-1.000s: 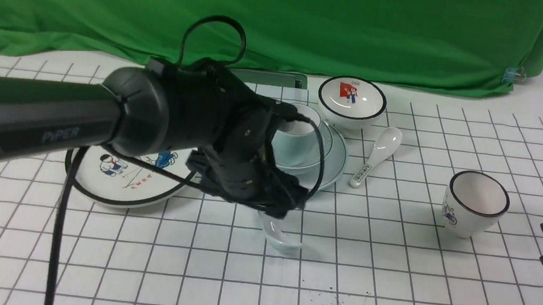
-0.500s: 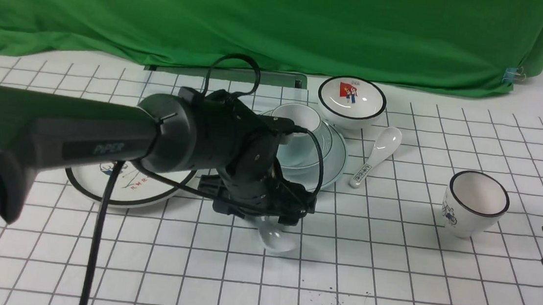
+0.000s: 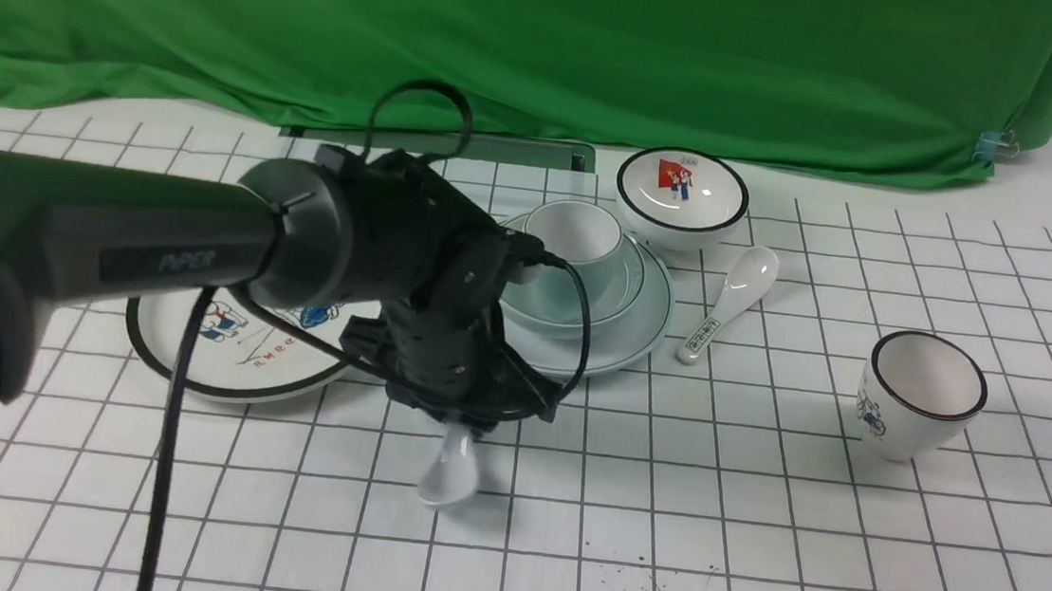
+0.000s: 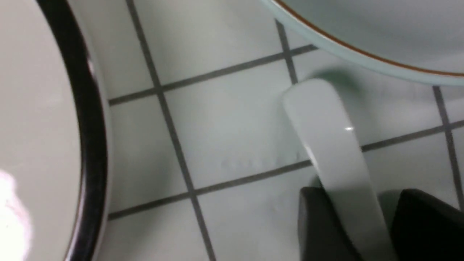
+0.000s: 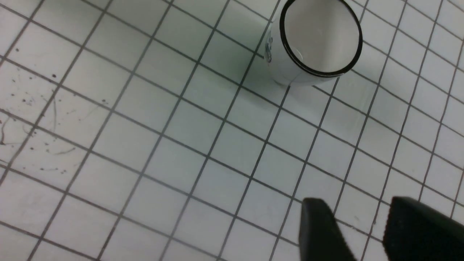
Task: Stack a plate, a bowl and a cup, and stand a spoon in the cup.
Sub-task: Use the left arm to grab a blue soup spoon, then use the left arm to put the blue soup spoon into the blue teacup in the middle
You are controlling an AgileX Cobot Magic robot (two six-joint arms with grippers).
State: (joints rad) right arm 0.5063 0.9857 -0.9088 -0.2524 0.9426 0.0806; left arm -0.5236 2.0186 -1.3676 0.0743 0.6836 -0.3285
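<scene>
White ceramic spoon [image 3: 449,475], handle clamped in my left gripper [image 3: 466,416], points scoop-down; the cup [image 3: 576,243] stands beyond, slightly right.

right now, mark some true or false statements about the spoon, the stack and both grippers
1. The left gripper is shut on the handle of the spoon. True.
2. The cup sits in the bowl on the plate. True.
3. The spoon stands in the cup. False: the left gripper holds it, nearer the camera than the stack.
4. The right gripper holds the black-rimmed cup. False: the right gripper is open and empty; the black-rimmed cup stands alone on the table.
</scene>
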